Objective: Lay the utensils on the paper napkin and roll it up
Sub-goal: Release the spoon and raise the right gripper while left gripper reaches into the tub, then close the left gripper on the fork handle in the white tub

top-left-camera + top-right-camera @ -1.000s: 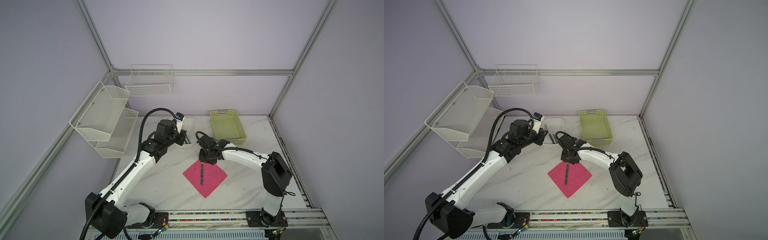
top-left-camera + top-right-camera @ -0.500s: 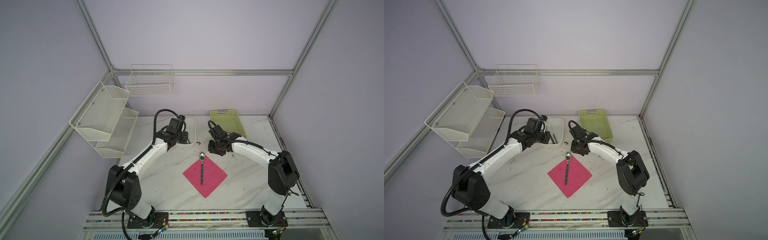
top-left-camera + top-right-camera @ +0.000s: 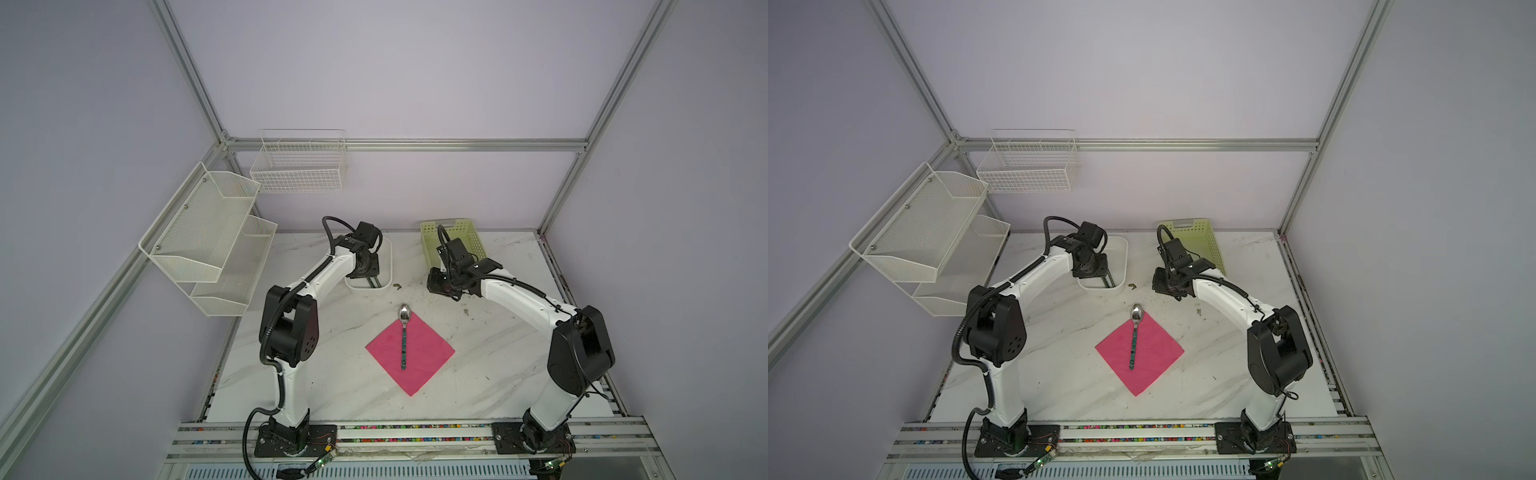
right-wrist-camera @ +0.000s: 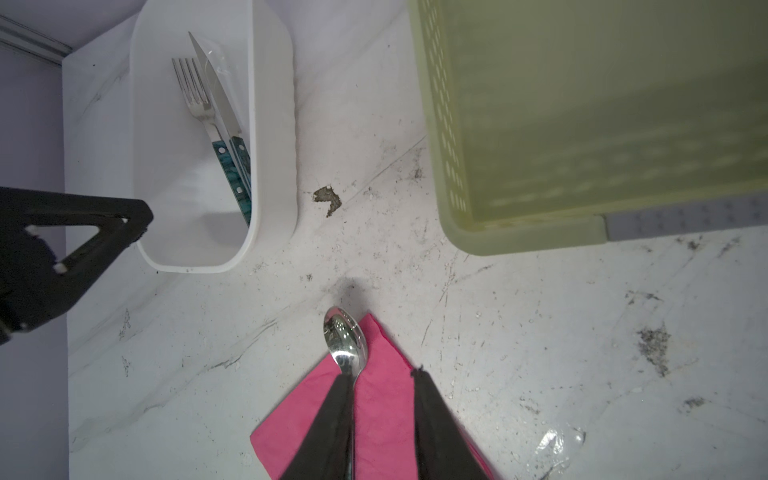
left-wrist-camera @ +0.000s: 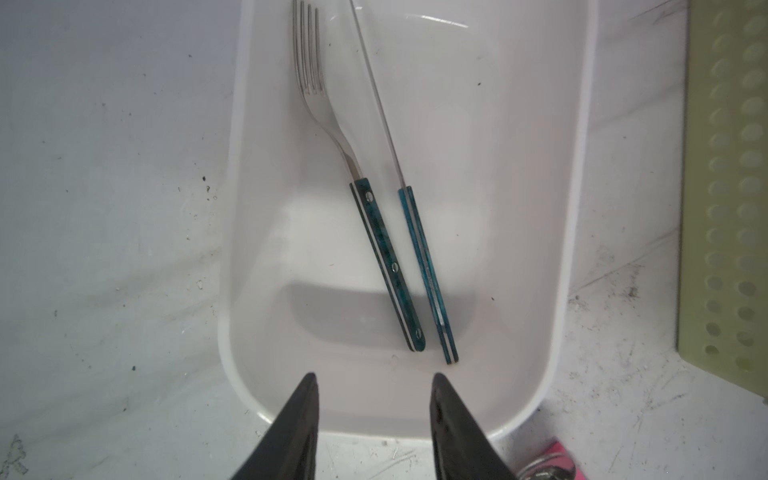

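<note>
The pink paper napkin (image 3: 430, 353) (image 3: 1156, 353) lies flat as a diamond on the marble table. The spoon (image 3: 403, 340) (image 3: 1133, 345) rests on it, its head just past the far corner. The fork (image 5: 384, 253) (image 4: 194, 93) lies in the white bin (image 5: 232, 249) beside a knife (image 5: 424, 257). My left gripper (image 5: 374, 378) (image 3: 368, 276) hovers open over the bin's near end, holding nothing. My right gripper (image 4: 381, 374) (image 3: 441, 286) is open and raised behind the spoon's head (image 4: 345, 336), holding nothing.
A green perforated basket (image 3: 455, 239) (image 4: 582, 124) stands at the back, right of the white bin (image 3: 390, 266). White mesh shelves (image 3: 208, 232) hang on the left wall and a wire basket (image 3: 299, 166) on the back wall.
My right gripper has drawn back from the napkin toward the green basket, leaving the spoon lying there. My left arm has swung in over the white bin and its jaws have opened a little.
</note>
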Robot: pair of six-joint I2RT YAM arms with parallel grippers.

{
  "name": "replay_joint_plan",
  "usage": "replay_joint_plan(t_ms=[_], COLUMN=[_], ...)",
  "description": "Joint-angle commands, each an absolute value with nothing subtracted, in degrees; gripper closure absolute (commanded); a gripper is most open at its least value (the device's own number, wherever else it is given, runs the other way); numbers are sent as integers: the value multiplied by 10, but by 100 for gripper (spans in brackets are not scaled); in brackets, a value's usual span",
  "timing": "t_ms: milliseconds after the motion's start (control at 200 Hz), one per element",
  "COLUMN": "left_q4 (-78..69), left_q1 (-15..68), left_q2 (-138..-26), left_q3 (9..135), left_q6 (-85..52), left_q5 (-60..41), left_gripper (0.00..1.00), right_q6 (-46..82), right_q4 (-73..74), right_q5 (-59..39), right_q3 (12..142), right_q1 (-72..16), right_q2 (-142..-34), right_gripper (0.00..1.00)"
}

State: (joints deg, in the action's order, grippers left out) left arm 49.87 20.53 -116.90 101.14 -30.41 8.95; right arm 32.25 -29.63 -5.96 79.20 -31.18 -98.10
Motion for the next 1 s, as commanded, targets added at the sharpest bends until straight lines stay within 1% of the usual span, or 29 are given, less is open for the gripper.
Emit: replay_joint_plan(t_ms=[0,300,755,830,900,995], left_q4=[515,484,442,433,423,419], left_q1=[194,161,134,132,129,125], left_q2=[-1183,-1248,-1320,-1323,-1329,-1337], left_q3=[1086,1117,1165,1162,1160,1162], left_q6=[-348,-358,-355,-357,-358,-359], left_q5=[71,3,-47,-47,-51,-58], left_gripper=[58,59,60,62,66,69], right_q6=[309,302,300,301,301,301], right_q4=[-280,-268,-265,-265,-265,-266], right_q5=[-78,-98,-105,-107,-108,-108], right_q3=[771,766,760,759,760,761], right_q1=[-303,-287,-272,-271,-271,-271], right_q2=[-969,-972,-973,-971,-973,-973], right_gripper=[71,71,71,71,72,72])
